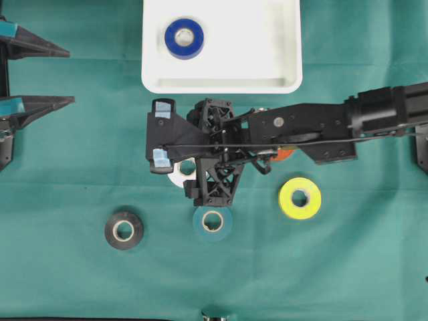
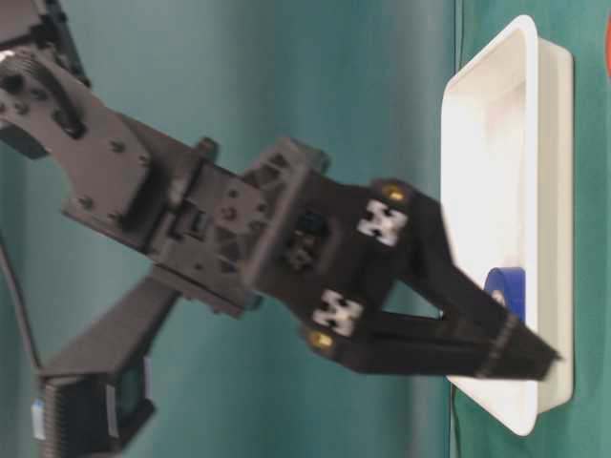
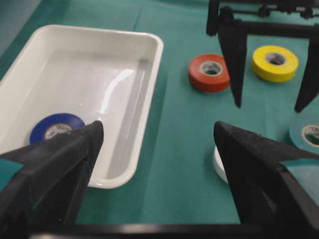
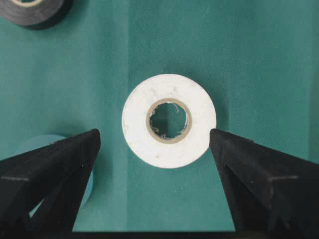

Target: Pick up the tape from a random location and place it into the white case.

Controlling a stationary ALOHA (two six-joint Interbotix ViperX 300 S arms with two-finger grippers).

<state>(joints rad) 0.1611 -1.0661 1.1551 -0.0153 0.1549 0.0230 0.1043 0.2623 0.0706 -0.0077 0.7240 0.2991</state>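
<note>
The white case (image 1: 221, 85) lies at the back centre with a blue tape roll (image 1: 184, 38) in it. My right gripper (image 1: 162, 134) reaches across the middle and hangs open over a white tape roll (image 4: 169, 120). The roll lies flat on the cloth between the two fingertips, touching neither, and is mostly hidden under the gripper (image 4: 154, 133) from overhead. My left gripper (image 1: 69, 75) is open and empty at the far left edge. The left wrist view looks past its own open gripper (image 3: 158, 132) at the case (image 3: 149, 89) and the blue roll (image 3: 56, 127).
Other rolls lie flat on the green cloth: teal (image 1: 212, 222), black (image 1: 124, 230), yellow (image 1: 299, 198) and orange (image 3: 209, 72), the last half hidden under the right arm from overhead. The teal roll (image 4: 40, 142) sits close beside the right gripper's left finger.
</note>
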